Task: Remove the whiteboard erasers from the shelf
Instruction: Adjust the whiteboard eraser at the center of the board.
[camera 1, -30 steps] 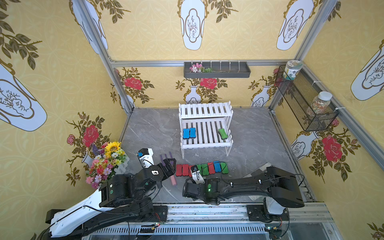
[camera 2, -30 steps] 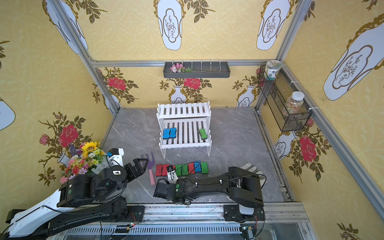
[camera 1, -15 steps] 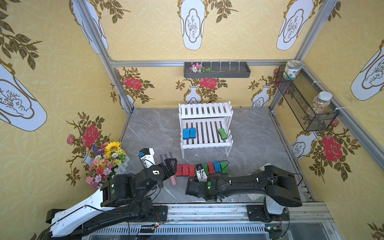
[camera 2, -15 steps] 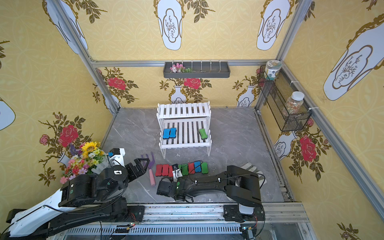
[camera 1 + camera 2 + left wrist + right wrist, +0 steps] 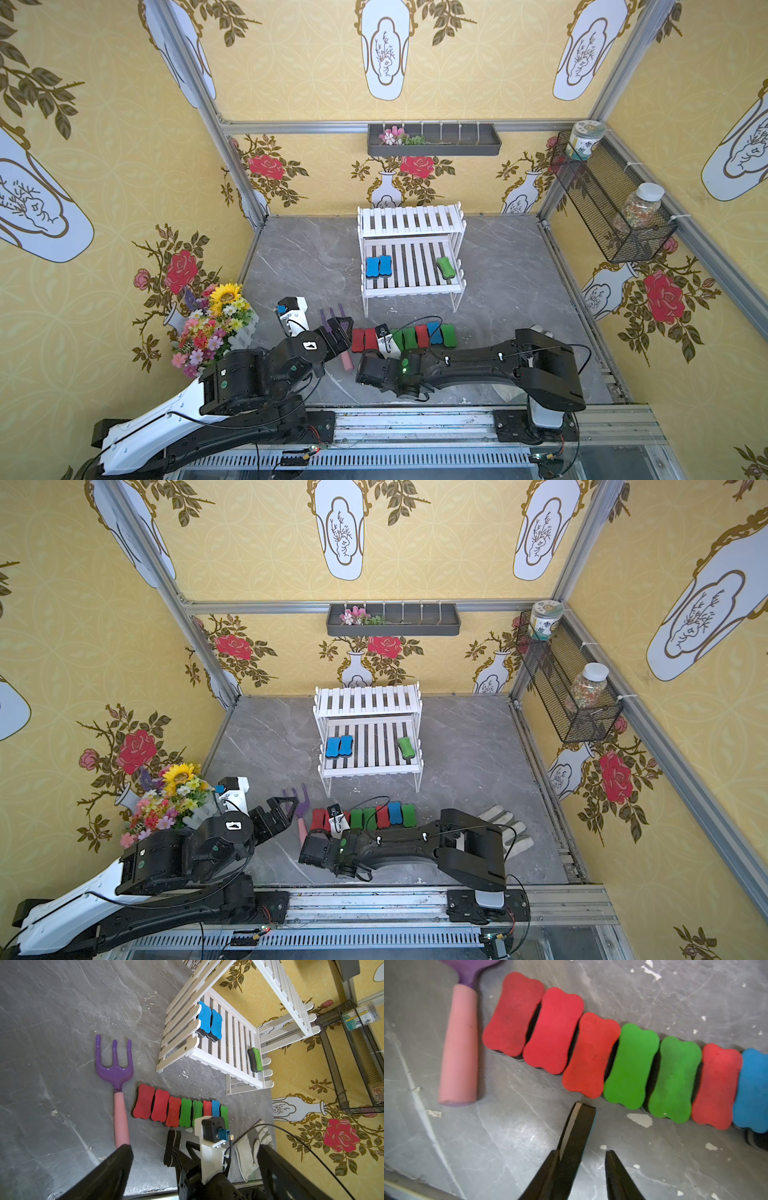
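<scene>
The step in hand looks like the set-down of a ninth eraser. Eight whiteboard erasers (image 5: 631,1066) lie colour-up in a touching row just ahead of the right gripper (image 5: 581,1152), and one dark-sided eraser (image 5: 577,1126) stands on its edge right at that gripper's fingertips, just short of where red meets green. The jaws are drawn narrow. The eraser lies against one finger (image 5: 544,1176), while bare floor shows between it and the other finger, so I cannot tell whether it is pinched or only leaning there. Judging by that, the next move calls for letting this piece settle beside the row and backing the fingers off without knocking its neighbours. After that comes a reach to the shelf (image 5: 415,268), which stands well beyond the gripper, past the row. Its lower tier carries two blue erasers (image 5: 379,266) side by side at one end and a green eraser (image 5: 445,267) set askew near the far side rail. The upper tier looks bare. Getting at that green one probably wants a low, level approach in front of the upper tier, with the jaws turned to suit its slant. The left gripper (image 5: 340,328) hangs spread wide and empty over the purple garden fork (image 5: 113,1068), beside the red end of the row. A white work glove (image 5: 249,1147) lies on the floor off to the right arm's outer side.
</scene>
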`<action>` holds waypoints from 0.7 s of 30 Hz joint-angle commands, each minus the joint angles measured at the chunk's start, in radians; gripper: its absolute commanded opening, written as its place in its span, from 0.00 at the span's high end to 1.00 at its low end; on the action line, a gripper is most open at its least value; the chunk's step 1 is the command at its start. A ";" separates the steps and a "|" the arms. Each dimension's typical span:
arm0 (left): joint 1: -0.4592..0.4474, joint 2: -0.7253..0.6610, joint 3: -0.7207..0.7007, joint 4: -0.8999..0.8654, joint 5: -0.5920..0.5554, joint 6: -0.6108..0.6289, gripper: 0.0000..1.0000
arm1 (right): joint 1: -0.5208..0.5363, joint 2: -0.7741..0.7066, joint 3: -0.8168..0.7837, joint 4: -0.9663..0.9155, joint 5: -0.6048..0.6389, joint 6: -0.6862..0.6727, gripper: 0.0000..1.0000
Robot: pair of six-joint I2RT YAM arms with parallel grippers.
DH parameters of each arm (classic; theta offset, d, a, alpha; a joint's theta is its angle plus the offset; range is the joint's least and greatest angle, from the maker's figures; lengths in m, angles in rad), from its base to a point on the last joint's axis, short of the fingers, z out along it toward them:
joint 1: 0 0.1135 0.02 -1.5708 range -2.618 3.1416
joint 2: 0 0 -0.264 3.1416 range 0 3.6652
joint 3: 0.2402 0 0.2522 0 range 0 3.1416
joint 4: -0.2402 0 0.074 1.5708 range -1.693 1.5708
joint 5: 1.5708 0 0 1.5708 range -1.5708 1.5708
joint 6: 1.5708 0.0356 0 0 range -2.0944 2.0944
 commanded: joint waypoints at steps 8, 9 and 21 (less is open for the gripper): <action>0.001 -0.007 -0.007 0.009 -0.013 0.010 0.00 | 0.001 0.019 0.059 0.047 -0.044 -0.039 0.52; 0.001 -0.007 -0.006 0.009 -0.016 0.011 0.00 | 0.002 0.010 0.055 0.041 -0.038 -0.038 0.53; 0.001 0.013 -0.055 0.048 0.008 0.021 0.00 | -0.096 -0.276 -0.030 -0.034 0.121 -0.049 0.42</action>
